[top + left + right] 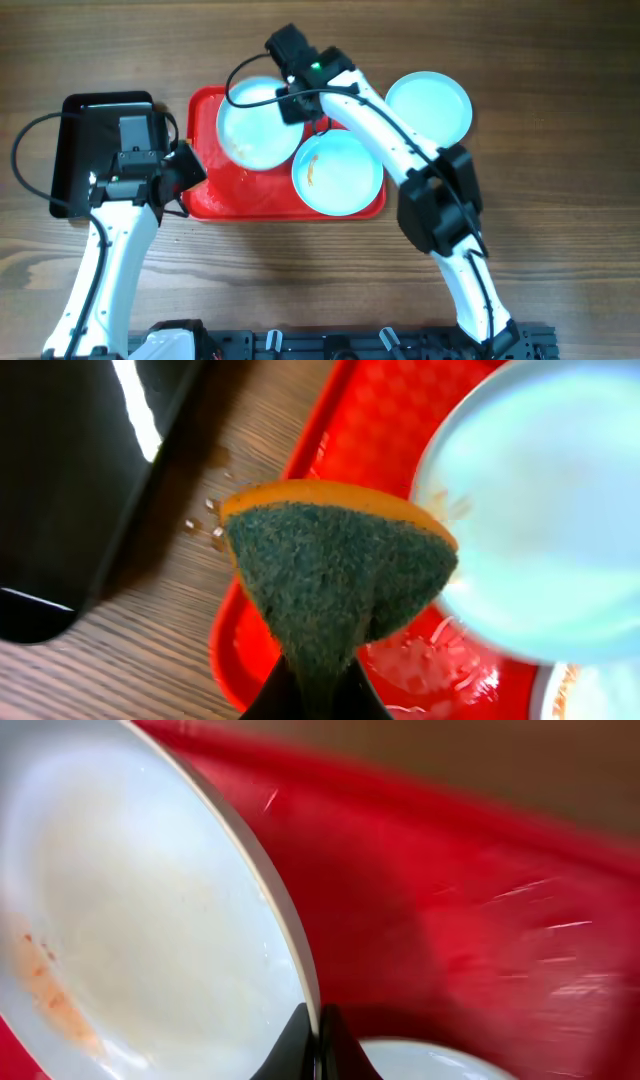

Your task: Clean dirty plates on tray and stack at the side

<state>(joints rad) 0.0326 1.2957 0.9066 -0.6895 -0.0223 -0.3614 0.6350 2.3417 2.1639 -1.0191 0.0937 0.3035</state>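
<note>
Right gripper (316, 1025): fingers pinched on the rim of the first plate (150, 920), orange-smeared, at 11 o'clock on the red tray (430, 950). Left gripper (315, 685): clamped on a green-faced orange sponge (335, 575) at the tray's 9 o'clock edge. The second plate (338, 172) lies at 4 o'clock on the tray. The third plate (428, 105) sits off-tray, at 2 o'clock. Orange marks low in the left wrist view, possibly lettering, are unreadable.

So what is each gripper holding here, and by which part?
The left gripper pinches the sponge by its narrow lower end; the right gripper clamps the smeared plate by its rim.
</note>
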